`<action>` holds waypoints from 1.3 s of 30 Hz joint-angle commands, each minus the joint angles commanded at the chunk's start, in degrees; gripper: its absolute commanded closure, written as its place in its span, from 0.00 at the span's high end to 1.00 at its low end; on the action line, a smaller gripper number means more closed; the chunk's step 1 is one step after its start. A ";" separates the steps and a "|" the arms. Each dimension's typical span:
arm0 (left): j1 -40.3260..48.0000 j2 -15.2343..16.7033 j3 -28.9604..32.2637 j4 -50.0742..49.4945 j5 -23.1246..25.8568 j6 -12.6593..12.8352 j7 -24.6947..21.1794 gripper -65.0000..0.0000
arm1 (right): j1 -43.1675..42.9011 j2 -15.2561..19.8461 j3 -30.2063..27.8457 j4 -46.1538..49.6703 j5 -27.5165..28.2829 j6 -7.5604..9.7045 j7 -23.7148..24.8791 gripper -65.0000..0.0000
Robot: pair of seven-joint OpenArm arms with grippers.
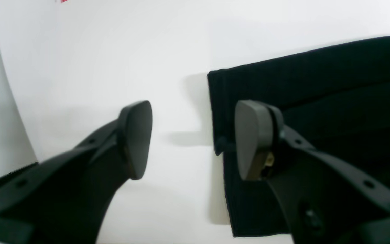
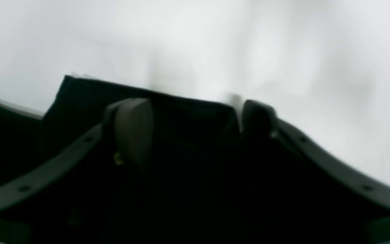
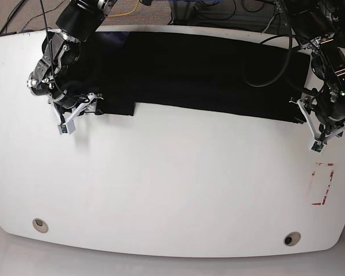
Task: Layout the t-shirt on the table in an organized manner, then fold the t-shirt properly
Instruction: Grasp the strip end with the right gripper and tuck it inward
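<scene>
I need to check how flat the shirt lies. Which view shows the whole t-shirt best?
The base view: the t-shirt spreads along the table's far side. The left wrist view shows one corner; the right wrist view shows a blurred edge.

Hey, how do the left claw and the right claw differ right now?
The left claw straddles the t-shirt edge: one finger over cloth, the other over bare table. The right claw has dark cloth behind its left finger, and its right finger is at the cloth's edge. The left view is sharp, the right blurred. Both are open and empty.

No readable text, label, brand, number or sign anywhere.
</scene>
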 joint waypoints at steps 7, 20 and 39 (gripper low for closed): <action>0.09 0.00 0.09 0.00 0.00 0.00 -0.53 0.55 | 0.18 0.09 -0.26 0.00 0.00 0.00 0.00 0.06; 0.00 0.00 0.26 -4.84 0.18 0.00 -3.52 0.55 | -0.88 -0.35 -0.26 10.99 3.25 0.00 -8.44 0.00; -0.09 1.14 0.26 -6.33 0.26 0.00 -3.60 0.55 | -17.67 6.68 -11.34 20.57 44.92 0.00 -16.18 0.00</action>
